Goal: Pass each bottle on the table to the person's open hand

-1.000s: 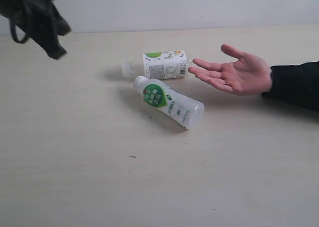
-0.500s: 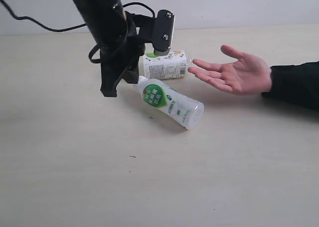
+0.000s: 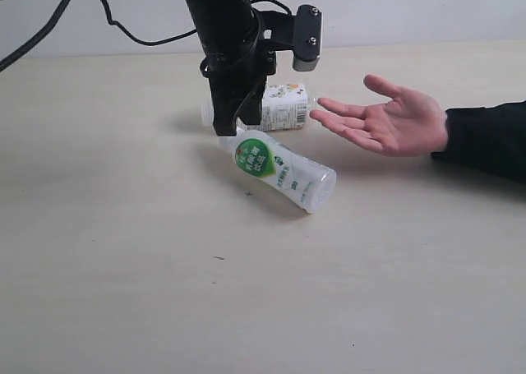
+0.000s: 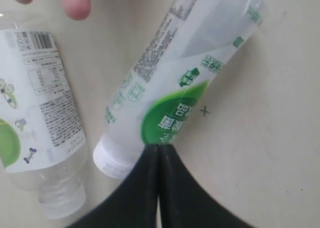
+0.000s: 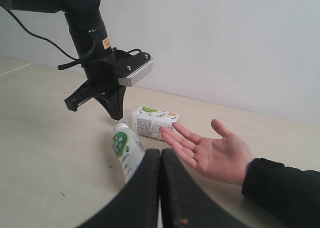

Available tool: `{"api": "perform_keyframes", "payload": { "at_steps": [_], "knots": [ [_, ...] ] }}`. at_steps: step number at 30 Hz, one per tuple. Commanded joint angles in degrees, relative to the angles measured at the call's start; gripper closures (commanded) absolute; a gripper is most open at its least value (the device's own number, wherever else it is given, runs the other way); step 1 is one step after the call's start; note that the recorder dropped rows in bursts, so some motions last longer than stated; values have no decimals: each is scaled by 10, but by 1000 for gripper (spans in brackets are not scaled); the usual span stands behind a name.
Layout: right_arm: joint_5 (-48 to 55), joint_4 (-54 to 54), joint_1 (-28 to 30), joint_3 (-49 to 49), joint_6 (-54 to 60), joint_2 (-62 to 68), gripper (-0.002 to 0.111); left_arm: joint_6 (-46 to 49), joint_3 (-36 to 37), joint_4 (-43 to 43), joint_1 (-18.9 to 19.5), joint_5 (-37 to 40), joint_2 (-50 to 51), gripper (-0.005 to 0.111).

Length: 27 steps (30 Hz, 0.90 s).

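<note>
Two bottles lie on the table (image 3: 123,267). The white bottle with the green round logo (image 3: 276,170) lies nearer the front, its cap toward the left. Behind it lies the clear bottle with the white-green label (image 3: 284,107), partly hidden by my left arm. My left gripper (image 3: 224,131) hangs shut and empty just above the white bottle's (image 4: 190,72) cap end; its tips (image 4: 159,147) point at the green logo. The clear bottle (image 4: 35,112) lies beside it. The person's open hand (image 3: 386,121) rests palm-up at the right. My right gripper (image 5: 160,152) is shut and empty, short of the hand (image 5: 215,155).
The person's dark sleeve (image 3: 489,140) lies along the table's right side. A pale wall (image 5: 225,37) stands behind the table. My left arm's black cable (image 3: 123,29) loops above the back left.
My left arm has swung in from the upper left and moved right, coming down over the white bottle's cap end. Bottles and hand have stayed put.
</note>
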<state>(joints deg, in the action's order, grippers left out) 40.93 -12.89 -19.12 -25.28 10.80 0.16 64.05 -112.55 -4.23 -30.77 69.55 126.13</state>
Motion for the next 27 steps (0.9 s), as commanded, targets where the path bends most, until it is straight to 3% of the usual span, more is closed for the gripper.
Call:
{"api": "perform_keyframes", "payload": {
  "at_steps": [1,3,5,7,11,27],
  "knots": [
    [-8,-3,-2,4,0,-2,108,5,-4,-4,-2,4,5,95],
    [-8,-3,-2,4,0,-2,108,25,-4,-4,-5,4,5,77],
    [-8,-3,-2,4,0,-2,108,34,-3,7,-18,-2,5,48],
    [-8,-3,-2,4,0,-2,108,32,-3,13,-29,-11,5,41],
    [-8,-3,-2,4,0,-2,108,32,-3,22,-45,-19,5,41],
    [-8,-3,-2,4,0,-2,108,34,60,52,-48,-89,5,33]
  ]
}}
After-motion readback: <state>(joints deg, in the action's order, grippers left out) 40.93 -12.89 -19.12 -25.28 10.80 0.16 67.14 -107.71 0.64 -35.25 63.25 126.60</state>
